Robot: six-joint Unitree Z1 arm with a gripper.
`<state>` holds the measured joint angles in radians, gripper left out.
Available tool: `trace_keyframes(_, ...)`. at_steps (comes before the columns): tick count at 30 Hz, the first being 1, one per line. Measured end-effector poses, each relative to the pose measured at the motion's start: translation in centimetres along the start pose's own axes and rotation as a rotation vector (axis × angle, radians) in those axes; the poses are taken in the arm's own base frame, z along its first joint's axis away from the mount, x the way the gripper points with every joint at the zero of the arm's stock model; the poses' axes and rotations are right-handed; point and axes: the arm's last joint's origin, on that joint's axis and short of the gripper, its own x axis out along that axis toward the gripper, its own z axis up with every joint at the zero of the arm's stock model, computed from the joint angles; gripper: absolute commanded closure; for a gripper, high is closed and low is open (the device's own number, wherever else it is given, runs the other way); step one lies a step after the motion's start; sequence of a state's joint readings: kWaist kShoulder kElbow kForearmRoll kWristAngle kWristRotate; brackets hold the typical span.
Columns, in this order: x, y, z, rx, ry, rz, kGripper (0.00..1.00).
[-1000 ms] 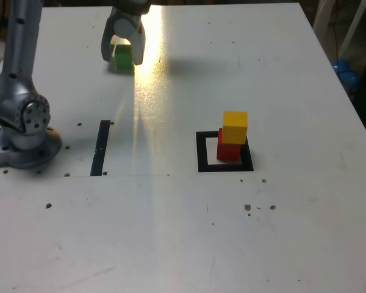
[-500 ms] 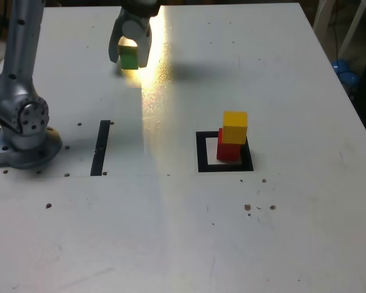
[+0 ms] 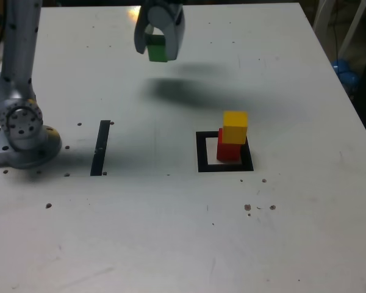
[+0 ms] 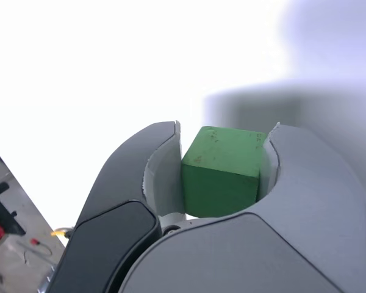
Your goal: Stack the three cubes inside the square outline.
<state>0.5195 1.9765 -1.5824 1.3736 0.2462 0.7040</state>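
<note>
My gripper hangs above the far part of the table, shut on the green cube. Up close in the wrist view, the green cube sits clamped between both fingers of the gripper. The yellow cube rests on the red cube, a little askew. That pair stands in the square outline, to the exterior view's right of the gripper and nearer the camera.
The arm's grey base stands at the exterior view's left. A thin black strip lies on the white table beside it. Small dark specks dot the surface. A blue object lies past the table's right edge.
The gripper has closed on the green cube, lifted it off the table and carried it toward the exterior view's right. The yellow and red cubes have not moved.
</note>
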Motion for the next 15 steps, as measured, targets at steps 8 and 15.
trace_keyframes(8, -3.8, -3.4, 2.4, 0.045, -0.081, -0.015, 0.74)
trace_keyframes(15, -5.6, -6.0, 3.7, 0.047, -0.106, -0.023, 0.74)
